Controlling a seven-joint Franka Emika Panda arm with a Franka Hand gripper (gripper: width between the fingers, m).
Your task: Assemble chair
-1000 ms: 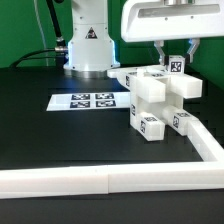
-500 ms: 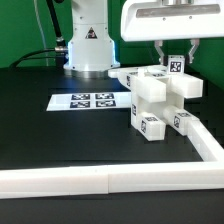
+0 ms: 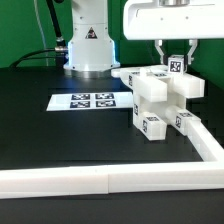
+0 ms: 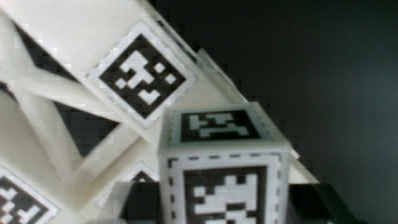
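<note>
The partly built white chair (image 3: 160, 102), made of blocky parts with black-and-white tags, stands at the exterior view's right beside the white wall. My gripper (image 3: 176, 58) is above its back end, shut on a white tagged post (image 3: 175, 66) that stands upright at the top of the chair. In the wrist view the post (image 4: 222, 150) fills the space between the dark fingers (image 4: 150, 200) of the gripper (image 4: 228, 205). White slanted chair bars with a large tag (image 4: 139, 72) lie beside it. Whether the post is seated in the chair is hidden.
The marker board (image 3: 88, 100) lies flat on the black table at the exterior view's centre left. A white L-shaped wall (image 3: 110, 180) runs along the front and the right side. The robot base (image 3: 88, 45) stands at the back.
The gripper has turned in place, still shut on the post. The chair has shifted slightly to the right; the marker board has not moved.
</note>
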